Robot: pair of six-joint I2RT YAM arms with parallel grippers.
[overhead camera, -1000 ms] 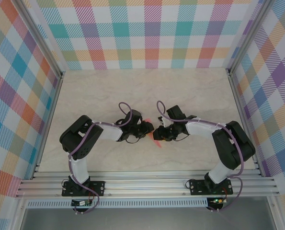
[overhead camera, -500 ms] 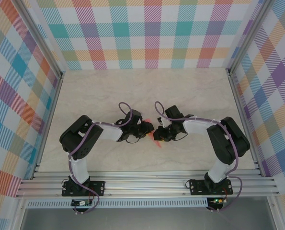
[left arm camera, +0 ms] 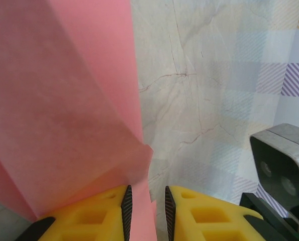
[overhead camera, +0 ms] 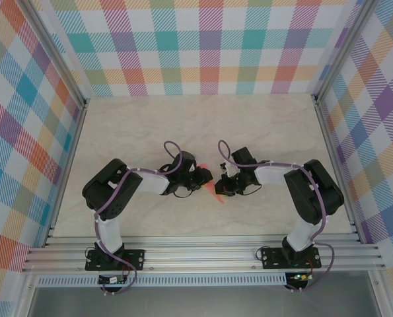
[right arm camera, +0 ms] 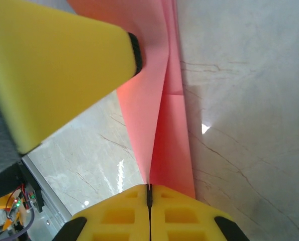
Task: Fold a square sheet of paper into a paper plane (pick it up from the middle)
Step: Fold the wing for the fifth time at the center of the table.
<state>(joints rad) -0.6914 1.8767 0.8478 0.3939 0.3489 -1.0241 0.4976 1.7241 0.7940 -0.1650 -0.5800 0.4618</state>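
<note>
Nearest us in the right wrist view, the right tool point(right arm camera: 149, 193) is clenched on the paper plane point(right arm camera: 172, 130), whose centre crease runs lengthwise straight away from it. The left wrist view adds the left tool point(left arm camera: 145, 211), slightly parted with pink paper in the gap; we cannot tell whether it pinches. From above, both tools meet mid-way across the table point(overhead camera: 150, 125), covering most of the plane.

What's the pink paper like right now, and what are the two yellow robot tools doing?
Salmon-pink paper sheet: folded and creased, running into both tools.
Left yellow-fingered tool: fingers slightly apart, paper between them; grip unclear.
Right yellow-fingered tool: shut on the paper's edge.
</note>
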